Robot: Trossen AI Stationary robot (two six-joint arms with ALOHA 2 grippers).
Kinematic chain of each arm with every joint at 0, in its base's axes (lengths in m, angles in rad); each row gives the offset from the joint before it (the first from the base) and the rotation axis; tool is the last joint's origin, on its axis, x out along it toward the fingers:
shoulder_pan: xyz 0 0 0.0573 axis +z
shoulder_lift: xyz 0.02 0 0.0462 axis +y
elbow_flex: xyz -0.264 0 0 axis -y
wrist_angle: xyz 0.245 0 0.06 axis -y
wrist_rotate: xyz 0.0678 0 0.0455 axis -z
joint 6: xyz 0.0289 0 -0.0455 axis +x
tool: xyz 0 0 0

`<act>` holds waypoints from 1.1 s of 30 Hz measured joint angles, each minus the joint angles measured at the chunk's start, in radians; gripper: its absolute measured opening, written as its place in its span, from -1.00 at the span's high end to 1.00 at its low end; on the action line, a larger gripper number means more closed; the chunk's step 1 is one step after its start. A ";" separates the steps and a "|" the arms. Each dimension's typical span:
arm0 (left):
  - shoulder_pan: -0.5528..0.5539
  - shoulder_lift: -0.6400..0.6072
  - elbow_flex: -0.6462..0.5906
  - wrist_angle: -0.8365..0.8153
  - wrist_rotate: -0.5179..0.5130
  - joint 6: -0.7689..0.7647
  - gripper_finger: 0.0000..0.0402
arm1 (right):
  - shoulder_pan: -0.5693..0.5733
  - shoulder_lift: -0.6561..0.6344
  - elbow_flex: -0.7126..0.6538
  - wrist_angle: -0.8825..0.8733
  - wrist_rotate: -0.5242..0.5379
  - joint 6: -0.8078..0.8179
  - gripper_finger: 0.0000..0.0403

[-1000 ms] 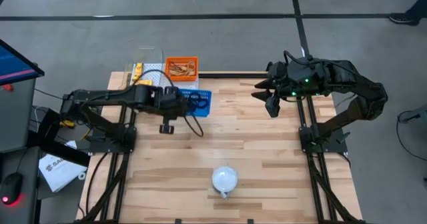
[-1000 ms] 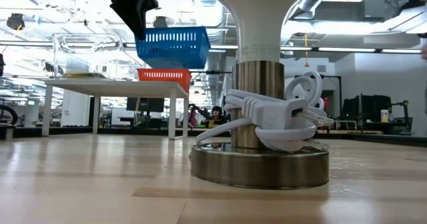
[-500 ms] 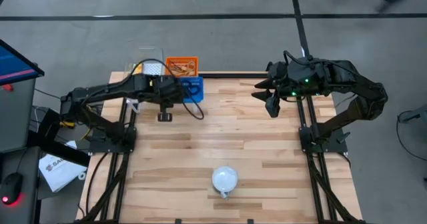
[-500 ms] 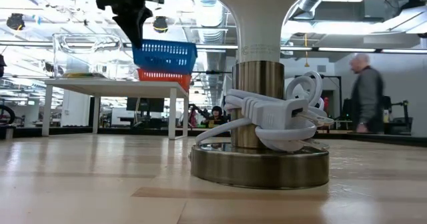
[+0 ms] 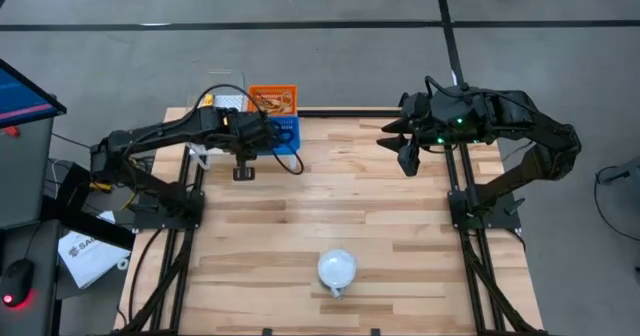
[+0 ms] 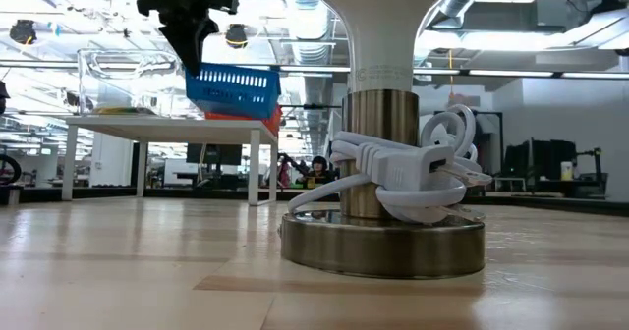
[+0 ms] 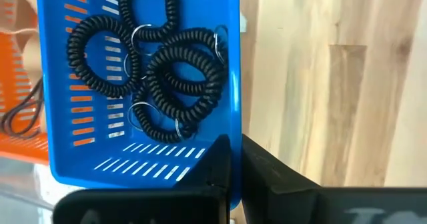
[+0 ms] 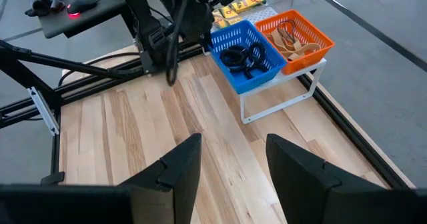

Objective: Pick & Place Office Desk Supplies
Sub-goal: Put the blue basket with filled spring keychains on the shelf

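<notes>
- White round dome-shaped object (image 5: 337, 269): seen at the table's near edge in the high view; in the low view its metal base (image 6: 383, 243) and coiled white cable (image 6: 413, 168) are found closest to the camera, blocking the right of the far scene.
- Wooden table (image 5: 400, 226): bare planks are shown between the dome and the baskets.
- Right gripper (image 5: 408, 156): held above the far right of the table, fingers partly open with nothing between them.
- Left gripper (image 7: 235, 159): closed tight on the rim of the blue basket (image 5: 283, 136), which is carried tilted above the table's far left.
- Black coiled rings (image 7: 167, 71): piled inside the blue basket, small metal rings attached.
- Orange basket (image 5: 272, 99): set on a white wire stand (image 8: 280, 94) just beyond; tan rubber-band loops (image 8: 293, 45) are held in it.
- Yellow clips (image 8: 239, 6): lying farthest off, beside a clear container (image 6: 123, 80).
</notes>
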 joint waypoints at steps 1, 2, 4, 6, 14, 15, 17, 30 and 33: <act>0.006 0.000 0.000 0.002 -0.001 0.000 0.99 | 0.000 0.000 0.000 0.000 0.000 0.000 0.18; 0.011 0.000 0.000 0.000 -0.001 0.000 0.99 | 0.000 0.000 0.000 0.000 0.000 0.000 0.18; 0.020 0.000 0.000 -0.007 0.004 0.001 0.99 | 0.000 0.000 0.000 0.000 0.000 0.000 0.18; 0.026 0.000 0.000 -0.006 0.024 0.005 0.99 | 0.000 0.000 0.000 0.000 0.000 0.000 0.18; 0.027 -0.007 -0.067 0.000 0.026 -0.003 0.99 | 0.005 0.000 0.000 0.001 0.000 0.002 0.18; 0.027 -0.007 -0.074 0.003 0.026 -0.011 0.99 | 0.005 0.000 0.000 0.001 0.000 0.002 0.18; 0.027 -0.006 -0.080 0.016 0.025 -0.024 0.99 | 0.005 0.000 0.000 0.001 0.000 0.002 0.18; 0.035 -0.006 -0.080 0.019 -0.049 -0.052 0.92 | 0.005 0.000 0.000 0.001 0.000 0.003 0.18; 0.036 -0.018 -0.081 0.020 -0.074 -0.053 0.86 | 0.005 0.000 0.000 0.001 -0.001 0.003 0.18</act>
